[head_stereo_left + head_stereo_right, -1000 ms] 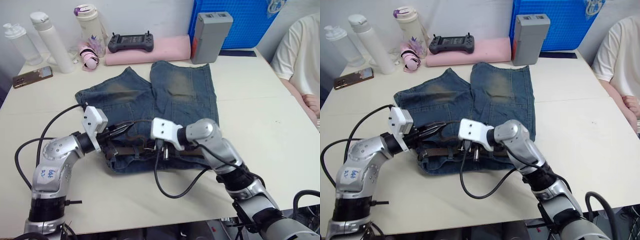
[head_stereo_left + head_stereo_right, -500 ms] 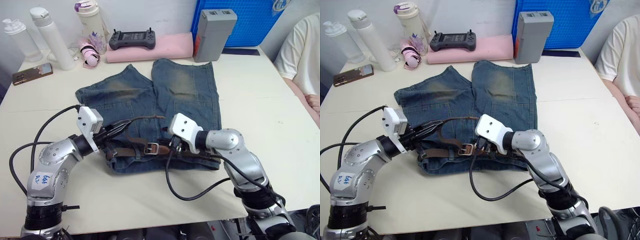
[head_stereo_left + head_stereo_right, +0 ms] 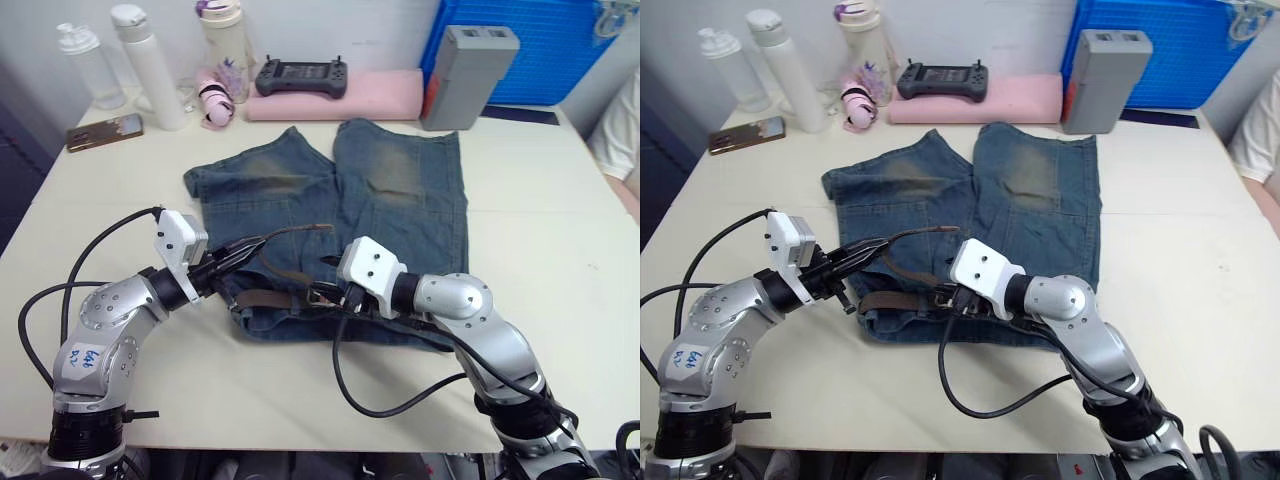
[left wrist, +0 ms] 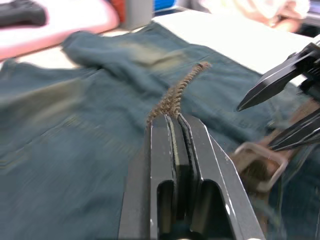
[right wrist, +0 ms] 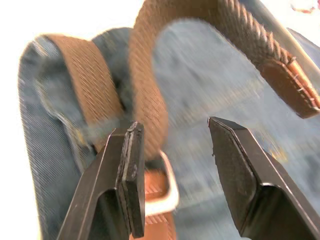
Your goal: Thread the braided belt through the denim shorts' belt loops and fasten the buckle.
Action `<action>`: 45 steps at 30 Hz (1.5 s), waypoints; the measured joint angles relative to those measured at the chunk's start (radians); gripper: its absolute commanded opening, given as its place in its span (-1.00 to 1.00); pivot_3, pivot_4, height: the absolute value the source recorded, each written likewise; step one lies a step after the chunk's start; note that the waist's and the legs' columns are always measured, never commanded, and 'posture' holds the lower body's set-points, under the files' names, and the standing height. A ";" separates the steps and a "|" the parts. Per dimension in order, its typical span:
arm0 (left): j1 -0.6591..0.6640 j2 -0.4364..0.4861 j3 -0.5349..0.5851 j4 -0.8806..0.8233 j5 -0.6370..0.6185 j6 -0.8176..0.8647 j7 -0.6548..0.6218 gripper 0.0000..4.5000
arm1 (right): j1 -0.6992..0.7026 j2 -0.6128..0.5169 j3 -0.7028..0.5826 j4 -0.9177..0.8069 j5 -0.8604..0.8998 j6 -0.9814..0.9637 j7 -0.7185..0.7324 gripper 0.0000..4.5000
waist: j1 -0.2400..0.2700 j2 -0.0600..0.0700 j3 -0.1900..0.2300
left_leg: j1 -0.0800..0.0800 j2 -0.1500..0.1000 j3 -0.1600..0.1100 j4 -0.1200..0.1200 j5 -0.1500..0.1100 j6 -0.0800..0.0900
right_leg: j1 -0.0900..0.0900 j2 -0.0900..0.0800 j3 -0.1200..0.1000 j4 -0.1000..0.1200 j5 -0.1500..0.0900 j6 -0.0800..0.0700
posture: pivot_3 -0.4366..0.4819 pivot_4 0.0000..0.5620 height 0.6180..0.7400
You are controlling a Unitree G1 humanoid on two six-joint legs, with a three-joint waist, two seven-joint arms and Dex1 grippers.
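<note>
The denim shorts [image 3: 400, 190] lie flat with the waistband toward me. The braided belt [image 3: 272, 297] runs along that waistband, and I cannot make out the belt loops over it. My left gripper [image 3: 248, 246] is shut on the belt's free end [image 4: 175, 95], which arcs up and ends in a flat tip [image 3: 326, 228]. The silver buckle [image 3: 321, 293] rests on the waistband. My right gripper [image 5: 172, 135] is open just right of the buckle [image 5: 169, 189], its fingers on either side of a bend of the strap without closing on it.
Along the far edge stand bottles [image 3: 140, 65], a phone [image 3: 104, 132], a black controller [image 3: 303, 77] on a pink foam pad [image 3: 385, 95], a grey box [image 3: 468, 62] and a blue crate [image 3: 570, 50]. A person's sleeve [image 3: 622, 130] shows at the right edge.
The camera has shifted. Over the second, my right gripper rose and opened, uncovering the buckle. My left gripper kept its hold and shifted the belt's free end.
</note>
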 measured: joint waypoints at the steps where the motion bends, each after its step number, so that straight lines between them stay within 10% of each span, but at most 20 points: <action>1: 0.000 0.005 0.001 0.001 0.000 0.000 -0.003 -1.00 | 0.017 -0.036 0.000 -0.017 0.005 -0.021 0.015 -0.02 | 0.006 0.000 0.000 | 0.000 -0.001 0.001 0.000 0.000 0.000 | 0.001 0.000 0.003 -0.002 0.000 0.000 | -0.05 -0.47 0.57; 23: -0.035 0.022 0.004 0.023 -0.039 0.027 0.001 -1.00 | 0.272 -0.170 0.082 -0.012 -0.377 -0.352 -0.214 -0.02 | 0.012 -0.002 0.001 | 0.003 0.006 0.019 0.006 0.000 -0.001 | -0.001 0.004 0.014 -0.004 -0.001 0.004 | -0.05 -0.47 0.57; 29: -0.039 0.059 0.002 0.045 -0.038 0.018 -0.033 -1.00 | 0.268 -0.117 0.083 -0.011 -0.413 -0.348 -0.230 -0.98 | 0.012 -0.002 0.001 | 0.003 0.006 0.019 0.007 0.000 -0.001 | -0.001 0.005 0.014 -0.004 -0.001 0.004 | -0.05 -0.47 0.57; 45: -0.052 0.179 -0.068 0.120 0.016 -0.062 -0.209 -1.00 | 0.235 -0.067 0.083 -0.001 -0.456 -0.300 -0.229 -0.98 | 0.007 -0.002 0.001 | 0.003 0.006 0.019 0.008 0.000 -0.001 | -0.002 0.005 0.016 0.000 -0.001 0.003 | -0.05 -0.47 0.57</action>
